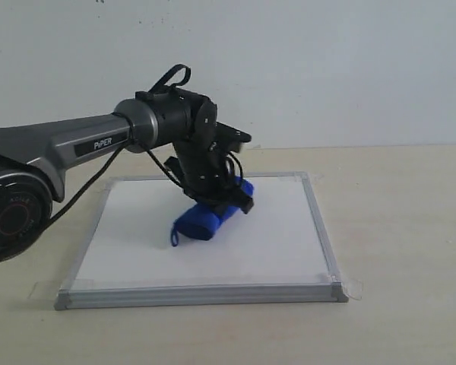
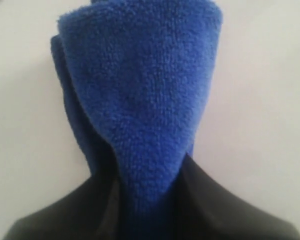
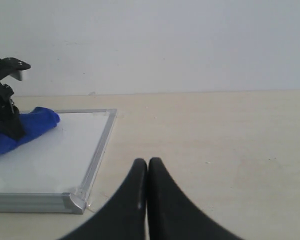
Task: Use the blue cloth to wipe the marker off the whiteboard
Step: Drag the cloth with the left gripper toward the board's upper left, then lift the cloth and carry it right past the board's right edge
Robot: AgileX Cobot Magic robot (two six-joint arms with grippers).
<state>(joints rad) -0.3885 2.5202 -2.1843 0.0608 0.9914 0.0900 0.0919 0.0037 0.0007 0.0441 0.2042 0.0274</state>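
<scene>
The blue cloth (image 1: 201,220) lies as a thick roll on the whiteboard (image 1: 273,243), a little behind its middle, with a small loop hanging at its near-left end. My left gripper (image 1: 226,199) comes down from the left and is shut on the cloth's middle; in the left wrist view the black fingers (image 2: 225,210) pinch the fuzzy cloth (image 2: 145,100) against white board (image 2: 260,100). No marker shows on the board surface in view. My right gripper (image 3: 148,162) is shut and empty over bare table, just off the whiteboard's (image 3: 50,160) corner. It does not show in the exterior view.
The board's silver frame (image 1: 323,228) rises slightly above the beige table (image 1: 395,213). A plain wall stands behind the table. The left arm's grey link (image 1: 53,144) spans the left side above the board. The left arm's black wrist (image 3: 5,100) also shows in the right wrist view.
</scene>
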